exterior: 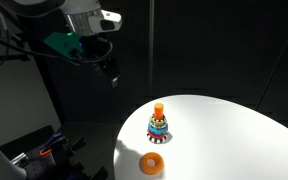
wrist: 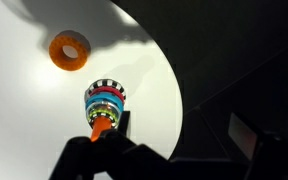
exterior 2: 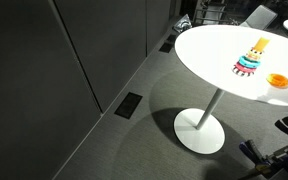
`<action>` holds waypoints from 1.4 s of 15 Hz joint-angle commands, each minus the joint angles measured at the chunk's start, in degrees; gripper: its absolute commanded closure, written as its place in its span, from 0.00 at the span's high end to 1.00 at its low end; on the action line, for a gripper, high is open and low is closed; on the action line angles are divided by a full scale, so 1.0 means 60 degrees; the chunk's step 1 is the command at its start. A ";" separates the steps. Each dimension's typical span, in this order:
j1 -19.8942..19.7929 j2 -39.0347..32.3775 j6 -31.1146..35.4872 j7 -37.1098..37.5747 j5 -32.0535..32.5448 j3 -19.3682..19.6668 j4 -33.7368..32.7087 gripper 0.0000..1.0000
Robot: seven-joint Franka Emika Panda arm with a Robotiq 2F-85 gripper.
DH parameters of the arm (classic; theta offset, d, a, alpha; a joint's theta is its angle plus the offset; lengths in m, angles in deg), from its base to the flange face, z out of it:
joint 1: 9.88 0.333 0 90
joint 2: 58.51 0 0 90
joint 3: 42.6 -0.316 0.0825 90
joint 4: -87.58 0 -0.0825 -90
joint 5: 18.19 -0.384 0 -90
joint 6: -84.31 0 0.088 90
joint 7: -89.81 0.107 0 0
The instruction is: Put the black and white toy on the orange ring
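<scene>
The black and white toy (wrist: 106, 86) is a checkered ring at the base of a red-and-blue ringed stack (wrist: 104, 104) with an orange peg, standing on the white round table (wrist: 44, 110). The stack shows in both exterior views (exterior: 159, 126) (exterior 2: 250, 60). The orange ring (wrist: 69, 50) lies flat on the table beside the stack and shows in both exterior views (exterior: 153, 163) (exterior 2: 277, 80). My gripper (exterior: 111, 72) hangs high above and off the table's edge, open and empty. In the wrist view its dark fingers (wrist: 174, 155) fill the bottom.
The table stands on a single pedestal foot (exterior 2: 201, 131) on grey carpet. Dark wall panels (exterior 2: 74, 60) run along one side. Dark equipment with cables (exterior: 34, 150) sits on the floor below the arm.
</scene>
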 commanded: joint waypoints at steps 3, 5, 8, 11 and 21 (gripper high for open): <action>-0.0086 -0.1653 0.0292 0.0046 -0.0630 0.0280 -0.1104 1.00; -0.0147 -0.2085 0.0389 0.0041 -0.0790 0.0323 -0.1341 1.00; -0.0265 -0.2526 0.0350 0.0065 -0.1015 0.0312 -0.1644 1.00; -0.0360 -0.2399 0.0428 -0.0049 -0.0921 0.0183 -0.1375 1.00; -0.0557 -0.3209 0.0683 0.0060 -0.0919 0.0254 -0.1598 1.00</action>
